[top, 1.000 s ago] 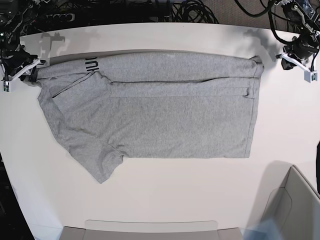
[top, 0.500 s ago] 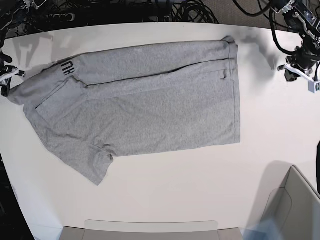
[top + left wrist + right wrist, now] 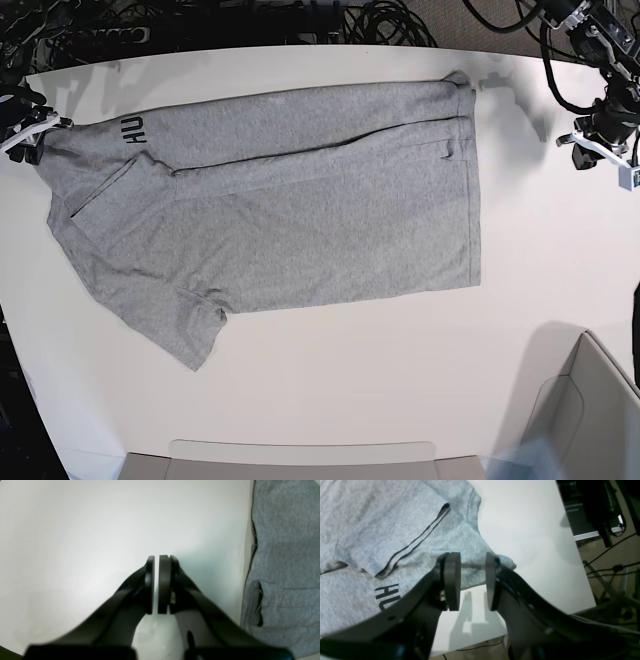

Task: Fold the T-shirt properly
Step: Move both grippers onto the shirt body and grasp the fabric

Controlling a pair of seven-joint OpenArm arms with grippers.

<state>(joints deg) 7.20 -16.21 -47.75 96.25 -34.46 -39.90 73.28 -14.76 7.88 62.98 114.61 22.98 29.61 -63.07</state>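
Observation:
The heather-grey T-shirt [image 3: 280, 210] lies flat on the white table [image 3: 350, 380], folded lengthwise, with one sleeve pointing to the front left. Dark lettering [image 3: 131, 128] shows at its far left edge. My right gripper [image 3: 22, 128] hovers at that corner. In the right wrist view it [image 3: 472, 585] is open, with the shirt's edge [image 3: 382, 530] and lettering [image 3: 387, 596] just beyond the pads. My left gripper [image 3: 600, 140] is off the shirt to the right. In the left wrist view it [image 3: 156, 585] is shut and empty over bare table, with the shirt [image 3: 282, 555] to one side.
A grey box [image 3: 580, 410] stands at the front right corner and a flat tray [image 3: 300, 455] at the front edge. Cables [image 3: 380, 20] lie behind the table. The table's edge [image 3: 570, 542] is close to my right gripper.
The shirt slid left over the table and its far right corner moved farther from the left gripper. The shirt's left corner and the right gripper then rose toward the back edge.

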